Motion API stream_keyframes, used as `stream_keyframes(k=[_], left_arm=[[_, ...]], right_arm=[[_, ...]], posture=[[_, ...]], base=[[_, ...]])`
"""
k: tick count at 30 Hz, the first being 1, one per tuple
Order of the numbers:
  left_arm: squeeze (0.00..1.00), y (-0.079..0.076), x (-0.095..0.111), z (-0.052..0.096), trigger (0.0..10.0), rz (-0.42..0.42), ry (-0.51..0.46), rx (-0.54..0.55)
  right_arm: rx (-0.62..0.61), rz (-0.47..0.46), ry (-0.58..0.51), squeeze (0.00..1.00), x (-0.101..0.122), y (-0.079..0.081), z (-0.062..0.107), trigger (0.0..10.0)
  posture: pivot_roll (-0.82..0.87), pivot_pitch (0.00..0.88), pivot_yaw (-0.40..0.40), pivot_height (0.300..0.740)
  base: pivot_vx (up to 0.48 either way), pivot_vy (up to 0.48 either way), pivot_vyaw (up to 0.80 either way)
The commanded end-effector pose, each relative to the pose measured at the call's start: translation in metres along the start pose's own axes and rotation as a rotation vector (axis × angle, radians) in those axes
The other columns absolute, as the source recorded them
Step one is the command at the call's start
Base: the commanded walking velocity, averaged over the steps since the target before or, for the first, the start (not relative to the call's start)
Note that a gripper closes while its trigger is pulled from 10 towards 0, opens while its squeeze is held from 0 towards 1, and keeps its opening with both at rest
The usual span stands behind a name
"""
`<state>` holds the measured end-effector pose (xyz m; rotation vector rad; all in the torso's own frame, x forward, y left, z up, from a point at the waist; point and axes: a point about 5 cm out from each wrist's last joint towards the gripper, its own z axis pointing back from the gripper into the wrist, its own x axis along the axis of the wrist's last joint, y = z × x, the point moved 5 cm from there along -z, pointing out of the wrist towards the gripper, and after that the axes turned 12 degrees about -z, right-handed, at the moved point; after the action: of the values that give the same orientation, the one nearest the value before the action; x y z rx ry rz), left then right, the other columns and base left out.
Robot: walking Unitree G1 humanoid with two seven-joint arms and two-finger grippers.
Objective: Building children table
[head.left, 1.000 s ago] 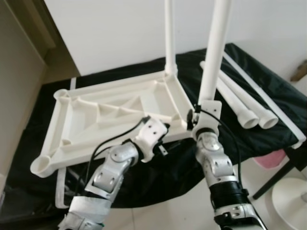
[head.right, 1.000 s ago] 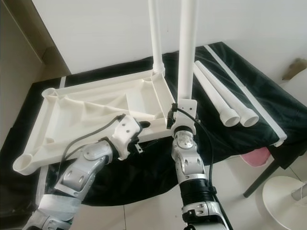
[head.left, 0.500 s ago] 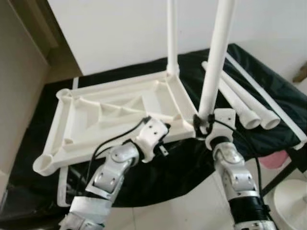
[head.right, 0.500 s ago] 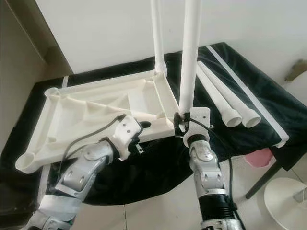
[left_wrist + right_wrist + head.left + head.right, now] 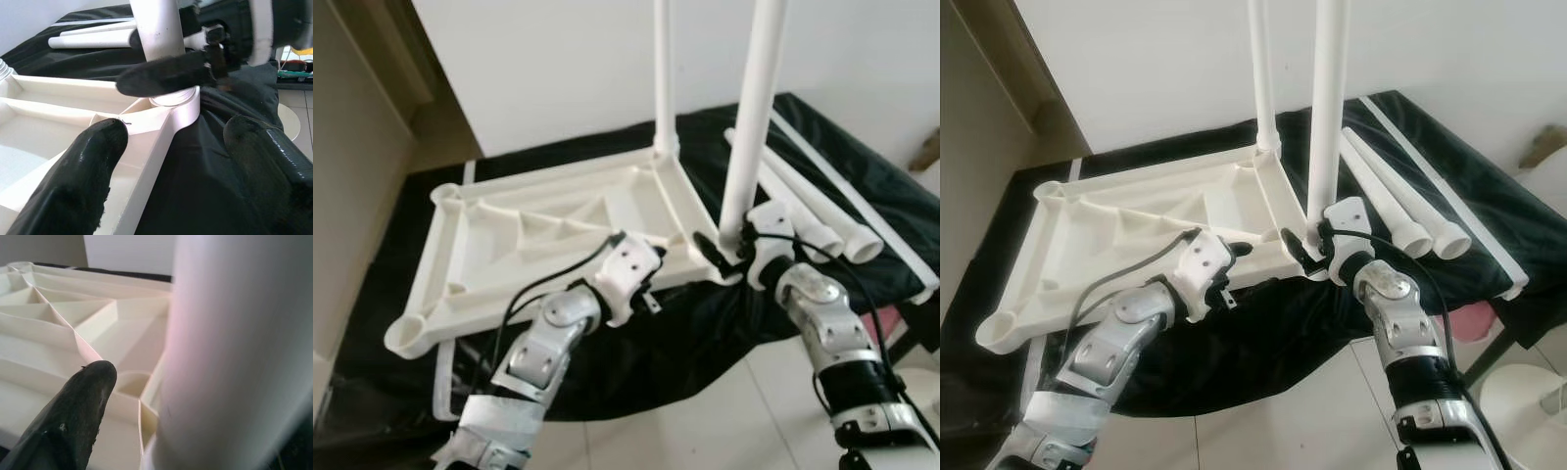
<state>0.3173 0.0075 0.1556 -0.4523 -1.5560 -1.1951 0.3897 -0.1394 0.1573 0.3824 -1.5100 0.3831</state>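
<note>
Table top (image 5: 548, 235): lying upside down on the black cloth (image 5: 862, 196), ribs and corner sockets facing up, so that legs can be pushed in from above.
Far leg (image 5: 663, 73): already standing upright in the corner socket at about 1 to 2 o'clock of the table top.
Near leg (image 5: 751, 108): standing upright in the near corner socket at about 4 o'clock of the table top; foot sitting in the socket ring, by judgement not yet fully pressed home.
Right gripper (image 5: 1310, 247): closing around the very bottom of the near leg, one black finger (image 5: 73, 416) on the table-top side of the tube; holding low, probably to keep the foot lined up with its socket.
Left gripper (image 5: 171, 166): fingers spread apart, straddling the near edge of the table top at about 4 o'clock, one finger over the ribbed inside, the other over the cloth; probably bracing the plate so it is not sliding while the leg is being pushed.
Spare legs (image 5: 822, 211): two more white tubes lying side by side on the cloth at 3 o'clock of the table top, close beside the right gripper, waiting for the two empty sockets at 9 o'clock.
Progress: by judgement about half, two legs of four standing.
Risk: leg possibly tilting if pushed off axis; plate possibly slipping on the cloth.
</note>
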Motion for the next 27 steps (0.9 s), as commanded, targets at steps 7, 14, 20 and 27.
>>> stream_keyframes(k=[7,14,20,27], left_arm=[[0.0,0.005,-0.006,0.006,10.0,-0.015,0.034,0.035],[0.0,0.006,-0.007,0.008,10.0,-0.013,0.038,0.038],[0.0,0.006,-0.007,0.007,10.0,-0.012,0.039,0.036],[0.0,0.003,-0.009,0.006,10.0,-0.011,0.045,0.022]], right_arm=[[0.068,0.023,0.086,0.0,-0.018,0.0,-0.003,0.0],[0.055,0.01,0.113,0.0,-0.03,-0.005,0.001,0.0],[-0.005,-0.029,0.116,0.0,-0.039,-0.008,0.004,0.0],[-0.103,-0.065,0.108,0.0,-0.044,0.009,0.001,10.0]], posture=[[-0.01,0.0,0.101,0.74],[-0.01,0.0,0.106,0.74],[-0.03,0.0,0.122,0.74],[-0.04,0.0,0.131,0.74]], base=[[0.0,0.0,0.0],[0.0,0.0,0.0],[0.0,0.0,0.0],[0.0,0.0,0.0]])
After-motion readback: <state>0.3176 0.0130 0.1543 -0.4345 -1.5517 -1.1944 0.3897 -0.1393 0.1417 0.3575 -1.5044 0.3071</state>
